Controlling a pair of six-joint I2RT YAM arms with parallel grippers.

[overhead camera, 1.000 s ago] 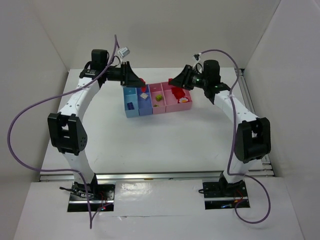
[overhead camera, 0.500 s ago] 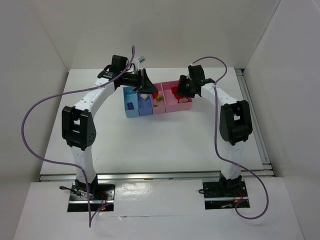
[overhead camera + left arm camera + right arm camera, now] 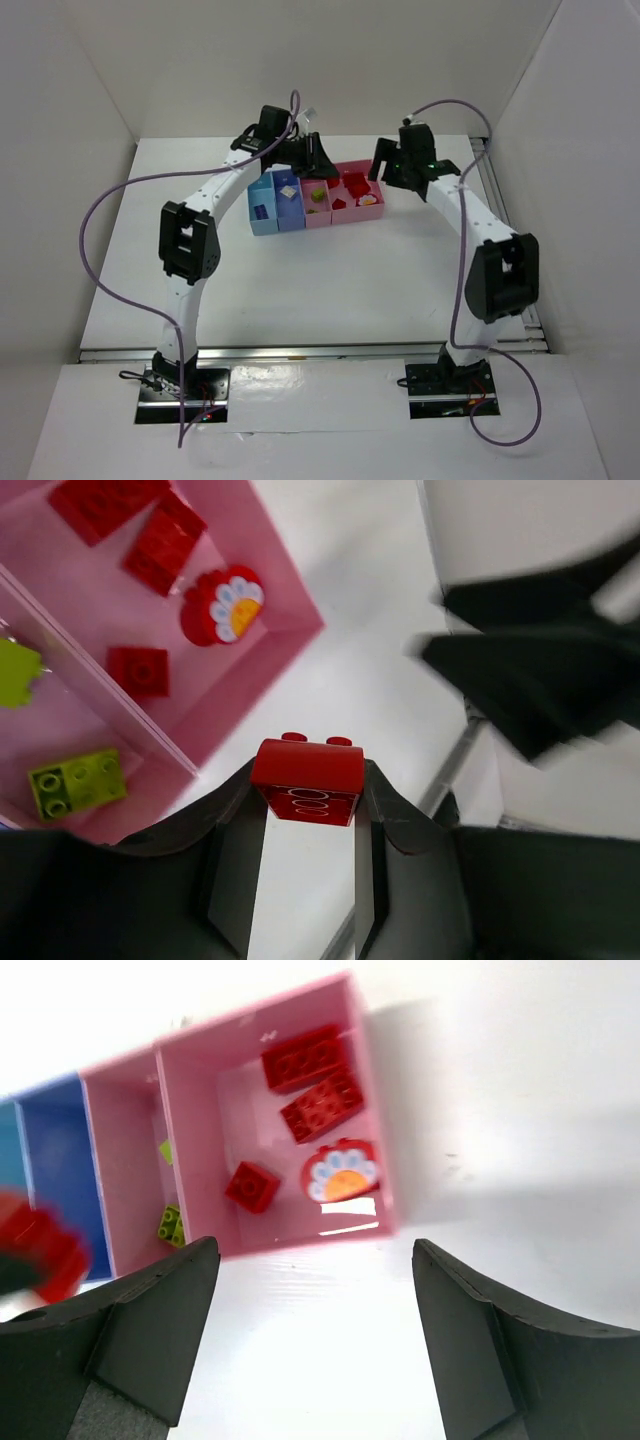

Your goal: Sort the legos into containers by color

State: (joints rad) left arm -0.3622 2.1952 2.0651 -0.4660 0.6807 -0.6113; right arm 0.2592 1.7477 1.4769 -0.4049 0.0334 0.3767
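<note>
The left arm's fingers [image 3: 225, 865] are gripping a small red plastic brick [image 3: 307, 778] over the wide pink plastic bin [image 3: 283, 575]. The right arm's fingers [image 3: 150, 1330] are hanging spread open above that bin, which is holding other red bricks [image 3: 320, 1105].

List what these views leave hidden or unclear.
- Top view: bricks in the bins too small to count; left hand overlaps their far rim.
- Right wrist: light blue bin cut off by the left edge; held red brick blurred.
- Left wrist: right arm blurred.
</note>
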